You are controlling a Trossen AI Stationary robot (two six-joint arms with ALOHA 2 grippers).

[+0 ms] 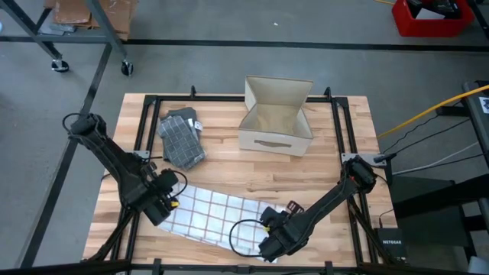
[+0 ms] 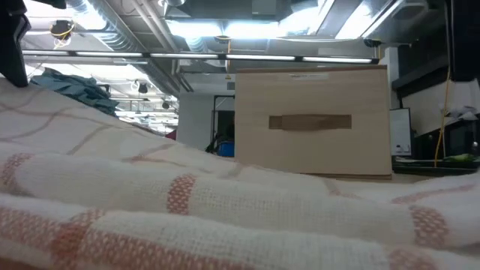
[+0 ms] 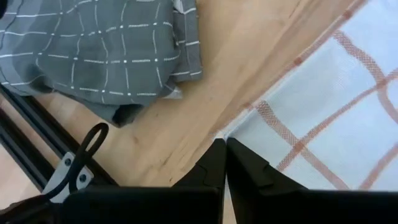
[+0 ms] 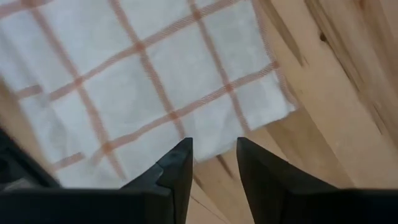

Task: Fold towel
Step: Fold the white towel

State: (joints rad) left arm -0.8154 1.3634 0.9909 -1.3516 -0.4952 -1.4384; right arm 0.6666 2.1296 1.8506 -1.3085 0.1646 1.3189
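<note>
Left jaws (image 3: 224, 163) pinched on white checked towel (image 1: 218, 212) corner.

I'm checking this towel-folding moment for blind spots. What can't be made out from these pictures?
- High view: the left and right ends of the white checked towel are partly hidden under both arms.
- Left wrist view: the left hand is shut at the towel's corner; whether cloth is pinched is hidden by its fingers.
- Right wrist view: the right hand is open above the towel's edge; contact can't be judged.
- Low view: the towel fills the foreground, hiding the lower part of the gray folded cloth and the cardboard box's base.
</note>
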